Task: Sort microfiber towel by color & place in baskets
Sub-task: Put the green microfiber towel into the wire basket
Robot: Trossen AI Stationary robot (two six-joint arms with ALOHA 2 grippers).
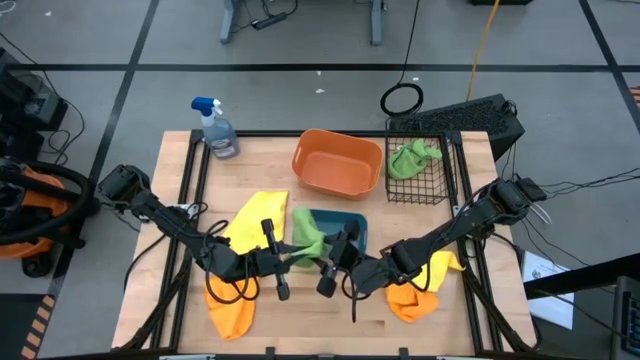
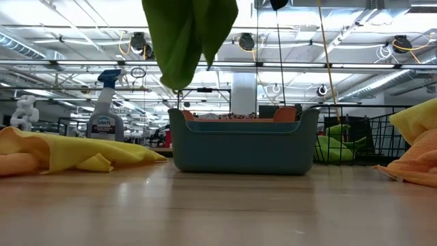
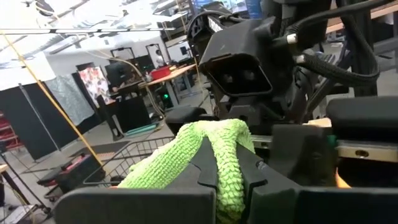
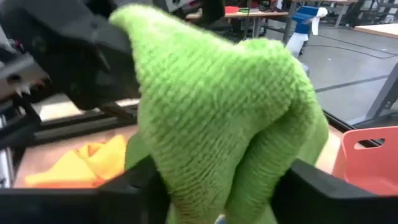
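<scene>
Green towel in hand: bright green towel (image 1: 308,236) held off the table between both grippers, just over the near-left corner of the teal tray (image 1: 352,226); in the low view it hangs above the tray's left end.
Left gripper (image 1: 276,262): arm reaches in low from the table's left edge; fingers clamped on the green towel, seen clearly in its own wrist view.
Right gripper (image 1: 334,262): arm comes in low from the right edge, facing the left one; fingers half open, closing on the same towel.
Towel count: 2 green, 2 yellow, 2 orange.
Near row: orange towel (image 1: 231,309) and yellow towel (image 1: 256,217) on the left, second orange towel (image 1: 412,300) on the right with a second yellow towel (image 1: 444,264) partly under the right arm.
Baskets: 3. Teal tray mid-table, orange tub (image 1: 338,163) behind it, black wire basket (image 1: 421,163) far right holding the second green towel (image 1: 412,157).
Far left: spray bottle (image 1: 216,127), upright.
Surface: light wood table (image 1: 300,320).
Room: grey floor with black tape lines.
</scene>
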